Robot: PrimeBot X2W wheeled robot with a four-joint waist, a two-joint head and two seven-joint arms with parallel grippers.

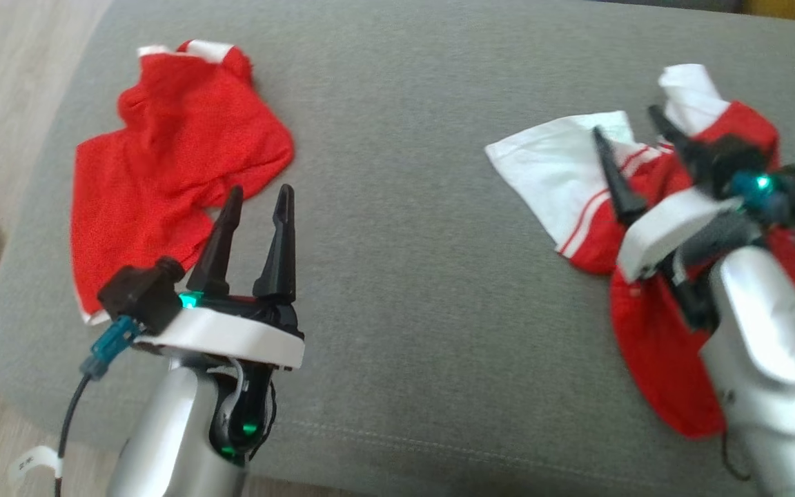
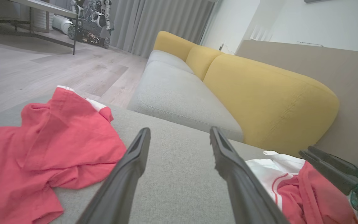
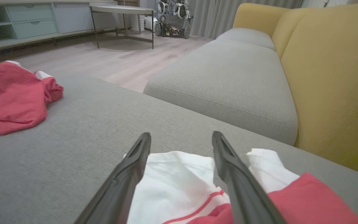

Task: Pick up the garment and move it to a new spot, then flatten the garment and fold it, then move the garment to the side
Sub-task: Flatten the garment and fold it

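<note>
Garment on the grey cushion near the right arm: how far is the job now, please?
Done: nothing that shows; the red-and-white garment lies crumpled on the grey cushion. In hand: the right gripper is poised over its white part, jaws open, holding nothing. The left gripper is open too, beside the red garment. Left: picking up, moving, flattening, folding, setting aside.
</note>
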